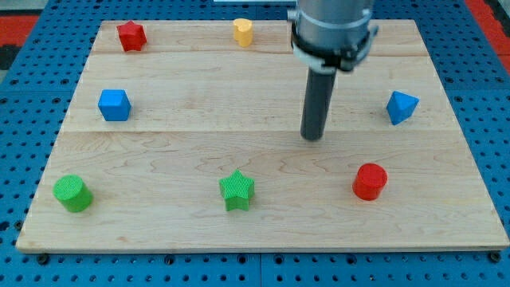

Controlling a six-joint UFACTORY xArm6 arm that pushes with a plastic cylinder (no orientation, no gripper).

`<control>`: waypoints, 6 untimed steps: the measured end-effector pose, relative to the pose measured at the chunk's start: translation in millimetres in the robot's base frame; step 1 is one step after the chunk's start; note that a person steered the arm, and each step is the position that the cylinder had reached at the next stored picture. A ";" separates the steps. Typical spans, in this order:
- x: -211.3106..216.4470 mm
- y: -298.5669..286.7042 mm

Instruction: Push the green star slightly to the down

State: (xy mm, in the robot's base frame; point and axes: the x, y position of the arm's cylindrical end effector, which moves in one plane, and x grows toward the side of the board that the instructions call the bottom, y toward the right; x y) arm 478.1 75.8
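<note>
Worktop [199,96] carries red star [131,36], yellow block [243,32], blue cube [114,104], blue pyramid-like block [402,107], green cylinder [72,194], red cylinder [370,181]

A wide grey cylindrical housing is showing a darker ringed collar at its base, narrowing into a straight dark rod ending at my tip [312,137].

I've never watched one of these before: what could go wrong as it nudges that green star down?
My tip sits up and to the view's right of the green star, not straight above it, so a push from here might send it sideways. The star also lies near the wooden board's bottom edge, so too long a push could tip it off.
</note>
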 end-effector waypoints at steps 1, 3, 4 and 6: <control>35.5 -54.7; 66.7 -114.7; 66.7 -88.2; 34.7 -2.5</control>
